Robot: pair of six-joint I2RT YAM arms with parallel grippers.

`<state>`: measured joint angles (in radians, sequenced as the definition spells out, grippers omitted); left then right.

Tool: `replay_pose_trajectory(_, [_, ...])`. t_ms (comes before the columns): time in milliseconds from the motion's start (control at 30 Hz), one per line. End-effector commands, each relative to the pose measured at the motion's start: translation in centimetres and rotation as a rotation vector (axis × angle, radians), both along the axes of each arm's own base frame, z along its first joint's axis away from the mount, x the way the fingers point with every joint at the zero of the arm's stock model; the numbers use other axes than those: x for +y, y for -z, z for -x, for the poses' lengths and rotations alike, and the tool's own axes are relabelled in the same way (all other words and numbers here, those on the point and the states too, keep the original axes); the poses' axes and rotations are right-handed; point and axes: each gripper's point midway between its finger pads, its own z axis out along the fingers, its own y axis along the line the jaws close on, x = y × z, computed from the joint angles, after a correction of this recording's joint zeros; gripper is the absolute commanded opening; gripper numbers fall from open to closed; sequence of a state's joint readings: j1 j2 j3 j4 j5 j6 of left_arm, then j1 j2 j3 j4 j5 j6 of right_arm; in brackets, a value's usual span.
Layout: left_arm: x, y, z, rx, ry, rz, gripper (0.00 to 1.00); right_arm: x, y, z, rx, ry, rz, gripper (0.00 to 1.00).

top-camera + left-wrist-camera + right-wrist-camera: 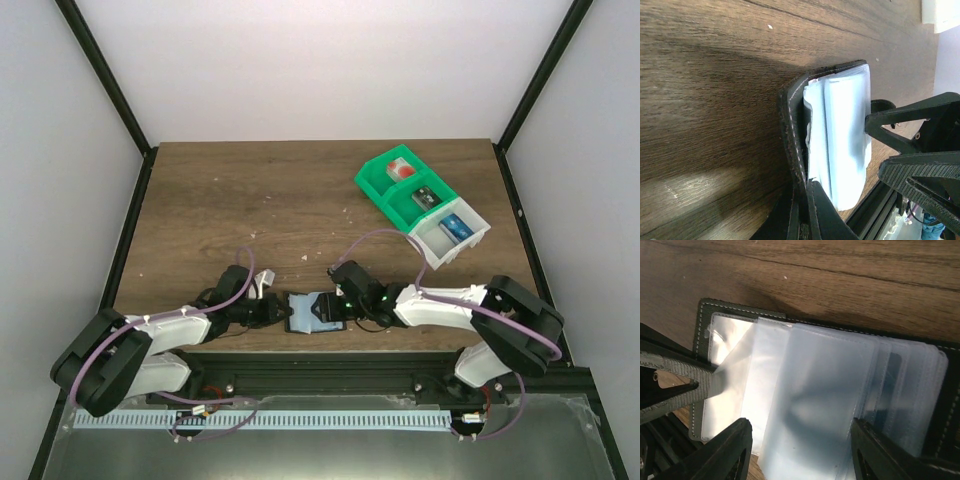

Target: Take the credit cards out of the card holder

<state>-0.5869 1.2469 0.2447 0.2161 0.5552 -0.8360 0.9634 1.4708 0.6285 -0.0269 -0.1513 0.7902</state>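
On the near edge of the wooden bench (250, 200), the card holder (312, 312) lies open between the two arms. The left hand (802, 220) is clenched on its black stitched edging. The right hand (805, 455) has its fingers apart on either side of the fanned clear sleeves (820, 390); whether they are pinching them cannot be told. A green-and-white bin (368, 182) sits well apart at the far right, with something blue (457, 226) in its white end compartment.

The card holder (815, 380) (its right end) is cut off.
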Motion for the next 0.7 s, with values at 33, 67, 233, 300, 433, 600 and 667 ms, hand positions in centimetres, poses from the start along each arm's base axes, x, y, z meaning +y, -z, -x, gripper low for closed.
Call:
replay_pose_trajectory(33, [-0.3,-0.2,0.1,-0.003,0.011,0.018,0.00,0.9,0.3,-0.2,0.022,-0.017,-0.016,0.56])
replay_pose_trajectory(67, [-0.3,-0.2,0.1,-0.001,0.011,0.019,0.00,1.0,0.3,-0.2,0.022,-0.019,-0.016,0.56])
replay_pose_trajectory(233, [-0.2,-0.1,0.2,-0.003,0.010,0.017,0.00,0.1,-0.5,-0.9,-0.011,0.017,0.024,0.56])
replay_pose_trajectory(300, [-0.2,-0.1,0.2,0.000,0.010,0.015,0.00,-0.5,-0.9,-0.9,-0.024,0.033,0.039,0.56])
replay_pose_trajectory(433, [-0.2,-0.1,0.2,-0.004,0.012,0.015,0.00,-1.8,-1.2,-1.0,-0.042,0.070,0.062,0.57])
replay_pose_trajectory(600, [-0.2,-0.2,0.1,-0.005,0.011,0.015,0.00,-1.5,-0.2,-0.3,-0.009,0.052,0.042,0.57])
replay_pose_trajectory(667, [-0.1,-0.1,0.2,-0.002,0.009,0.014,0.00,-1.1,0.1,-0.1,0.004,0.040,0.031,0.57])
